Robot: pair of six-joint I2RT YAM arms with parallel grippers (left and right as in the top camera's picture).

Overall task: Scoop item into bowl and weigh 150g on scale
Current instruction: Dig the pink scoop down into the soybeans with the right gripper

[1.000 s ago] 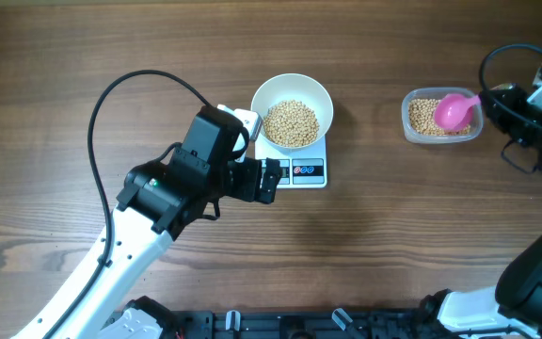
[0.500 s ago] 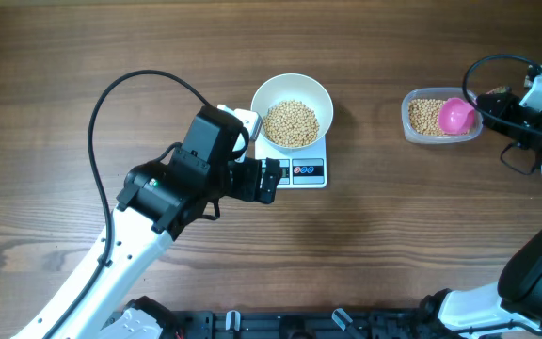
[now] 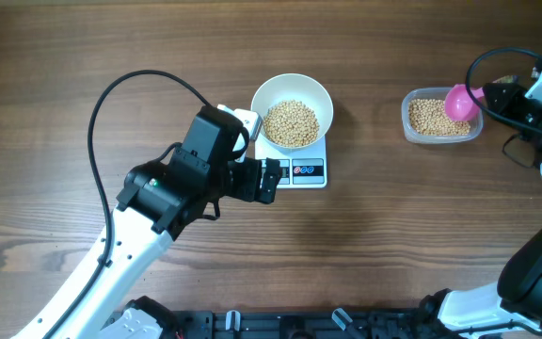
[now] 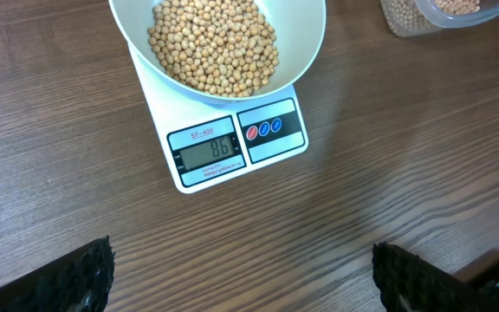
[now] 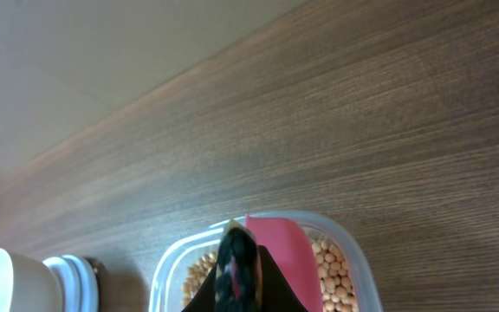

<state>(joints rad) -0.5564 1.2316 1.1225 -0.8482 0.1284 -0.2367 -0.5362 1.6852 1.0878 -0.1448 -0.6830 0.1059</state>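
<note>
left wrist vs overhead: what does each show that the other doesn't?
Left wrist only: the digits on the scale are legible, apparently 86. Overhead only: the right gripper holding the pink scoop over the clear tub. Both: the white bowl of beans sitting on the scale, the left gripper open near the scale's front, and at least a corner of the tub.

white bowl point(image 3: 293, 101) of beige beans point(image 3: 293, 123) upright on white scale point(image 3: 299, 170), display reading 86
</note>
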